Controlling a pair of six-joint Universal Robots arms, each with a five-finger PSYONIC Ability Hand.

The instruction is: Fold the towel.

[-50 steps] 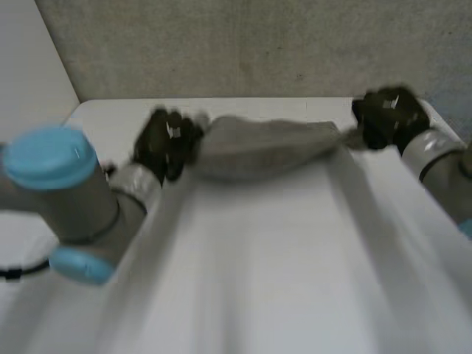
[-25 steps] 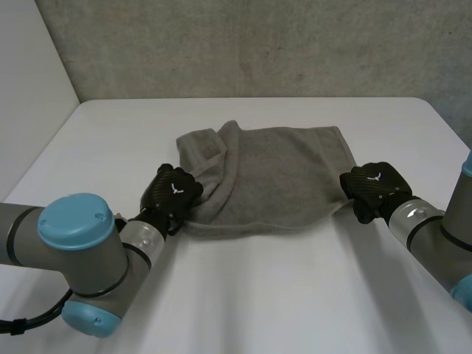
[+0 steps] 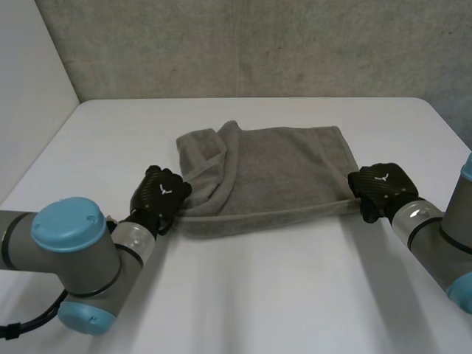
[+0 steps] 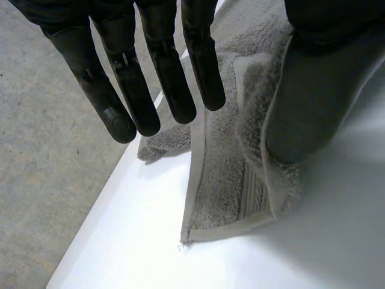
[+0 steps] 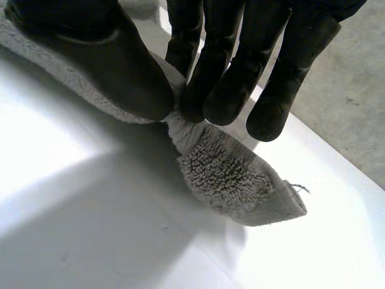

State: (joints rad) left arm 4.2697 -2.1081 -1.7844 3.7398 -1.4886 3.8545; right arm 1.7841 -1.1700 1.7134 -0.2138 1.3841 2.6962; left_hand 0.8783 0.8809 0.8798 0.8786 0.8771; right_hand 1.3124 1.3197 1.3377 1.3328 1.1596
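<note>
Closest to the robot are its two hands, one at each end of the towel's near edge. The left hand (image 3: 161,195) is by the near left corner. Its fingers (image 4: 171,78) are straight and spread out above the cloth, so it is open and holds nothing. Its thumb (image 4: 319,96) is low over the towel, but it is hard to tell if it touches. The right hand (image 3: 380,190) is at the near right corner. It pinches that corner between its thumb (image 5: 96,60) and its fingers (image 5: 219,78), so it has a firm hold.

The grey towel (image 3: 280,169) lies on the white table (image 3: 258,295), between the hands. Its near edge runs fairly straight from hand to hand. Farther back, on the left side, the cloth is bunched into a lumpy flap (image 3: 221,158).

It looks like one fold may be done, but it is not neat. The lump likely needs smoothing, and more folds are probably left.

How many layers the towel has cannot be seen. The cloth under the left thumb is hidden.
</note>
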